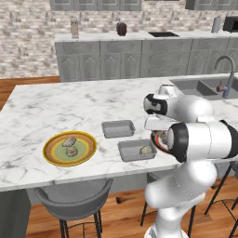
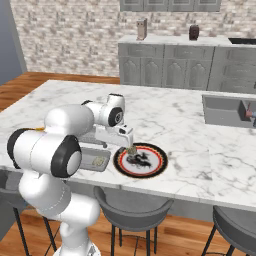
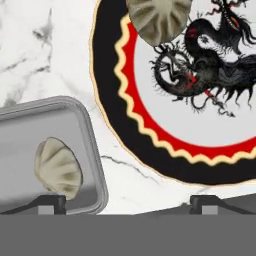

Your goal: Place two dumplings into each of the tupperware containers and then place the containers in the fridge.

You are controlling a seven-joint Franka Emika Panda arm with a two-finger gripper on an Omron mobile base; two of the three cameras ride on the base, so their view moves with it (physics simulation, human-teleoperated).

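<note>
While one small pale crimped dumpling (image 3: 57, 167) already lies in the near grey see-through tupperware tray (image 1: 136, 149), this tray needs one more. Another pale dumpling (image 3: 159, 20) sits on the round black-and-red plate with a dragon picture (image 3: 150, 130), just beside that tray, near the front edge of the white marble bench (image 1: 46, 107). A second grey tray (image 1: 118, 128) stands just behind, with nothing in it. Two more dumplings (image 1: 69, 145) wait on the round yellow-orange plate (image 1: 53, 155), to the left.

I think the step now is filling the near tray. Next, the hand must go over the dragon plate and come down on that dumpling.

The two-finger gripper (image 3: 127, 202) hovers between tray and plate. Its dark tips (image 3: 202, 202) are wide apart, holding nothing and touching nothing.
</note>
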